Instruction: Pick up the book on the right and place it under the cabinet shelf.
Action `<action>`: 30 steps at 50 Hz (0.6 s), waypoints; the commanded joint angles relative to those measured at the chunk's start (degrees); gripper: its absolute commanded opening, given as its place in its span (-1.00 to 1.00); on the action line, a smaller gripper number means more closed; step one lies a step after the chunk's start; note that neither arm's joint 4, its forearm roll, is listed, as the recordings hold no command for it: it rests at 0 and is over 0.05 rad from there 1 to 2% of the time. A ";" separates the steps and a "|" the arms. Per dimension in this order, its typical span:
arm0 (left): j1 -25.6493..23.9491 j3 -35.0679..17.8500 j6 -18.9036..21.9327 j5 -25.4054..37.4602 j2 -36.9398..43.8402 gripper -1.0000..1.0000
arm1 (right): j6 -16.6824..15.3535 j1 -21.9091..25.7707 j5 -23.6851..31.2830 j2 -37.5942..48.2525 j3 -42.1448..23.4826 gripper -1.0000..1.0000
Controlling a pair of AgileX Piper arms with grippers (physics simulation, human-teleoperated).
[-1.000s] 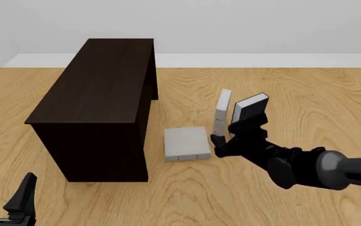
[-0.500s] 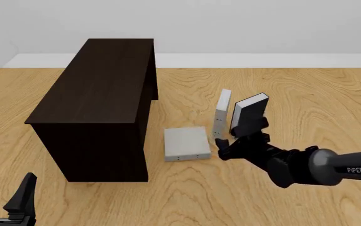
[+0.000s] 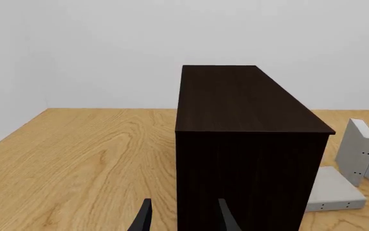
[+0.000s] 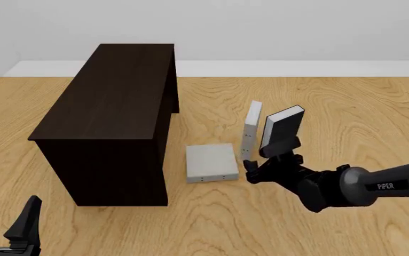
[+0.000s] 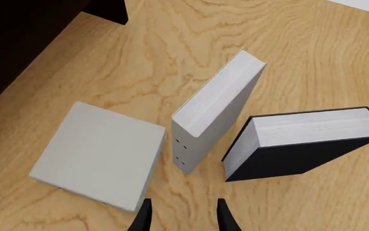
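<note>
The book (image 4: pixel 210 161) is a light-grey hardcover lying flat on the table, just right of the dark cabinet shelf (image 4: pixel 112 106). In the right wrist view, the book (image 5: pixel 101 154) lies beside the cabinet shelf (image 5: pixel 17 38). My right gripper (image 4: pixel 260 157) hangs open just right of the book, low over the table and holding nothing. Its fingertips (image 5: pixel 143 216) frame bare wood between the book and a standing grey book. My left gripper (image 4: pixel 5 226) is open at the near left edge, facing the cabinet shelf (image 3: pixel 236 106). The book (image 3: pixel 332 192) shows past the cabinet's corner.
A thinner grey book (image 4: pixel 251 128) stands upright just beyond my right gripper. A black-covered book (image 4: pixel 284 125) stands to its right, tilted. In the right wrist view, the grey book (image 5: pixel 220 106) and the black book (image 5: pixel 300 149) stand close together. A white wall backs the table.
My right arm has shifted and its gripper has sunk slightly toward the table beside the books. The books and the left arm have not moved.
</note>
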 commanded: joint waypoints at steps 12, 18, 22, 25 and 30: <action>-0.15 -0.01 0.05 0.16 -0.21 1.00 | 4.61 1.69 -1.96 3.74 -1.27 1.00; -0.13 -0.01 0.03 0.15 -0.23 1.00 | 4.89 1.77 -2.57 4.64 -1.39 1.00; -0.15 -0.01 0.01 0.18 -0.17 1.00 | 5.01 2.01 -2.44 5.12 -1.76 1.00; -0.14 -0.01 0.02 0.16 -0.20 1.00 | 5.11 2.12 -2.58 5.30 -1.82 1.00; -0.14 -0.01 0.01 0.17 -0.17 1.00 | 5.29 1.95 -3.15 5.66 -1.52 1.00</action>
